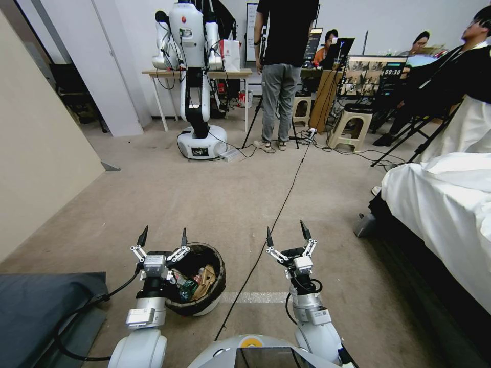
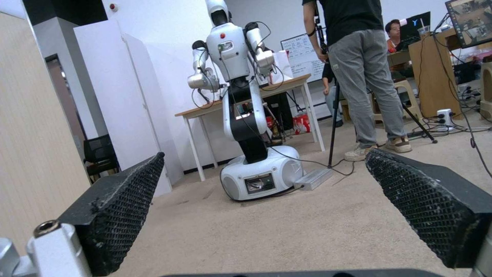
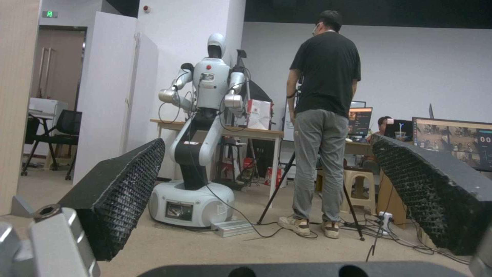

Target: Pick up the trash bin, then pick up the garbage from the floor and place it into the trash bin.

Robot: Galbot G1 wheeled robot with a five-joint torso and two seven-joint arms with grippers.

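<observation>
Trash bin (image 1: 200,301): on the floor (image 1: 215,199), just beside the left gripper, with a bottle (image 1: 187,289) and brown paper inside.
Left gripper (image 1: 163,237): fingers spread, nothing held.
Right gripper (image 1: 287,230): fingers spread, nothing held, right of a black cable (image 1: 276,217).

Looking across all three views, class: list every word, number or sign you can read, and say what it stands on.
"00:30": dark flat monitor screen on the desk at the far right.
"00": the same monitor's edge in the right wrist view, cut off.
Green exit sign above the doorway: too small to read.
White printed board behind the table: blurred.
Right gripper lettering: "GALBOT".
</observation>
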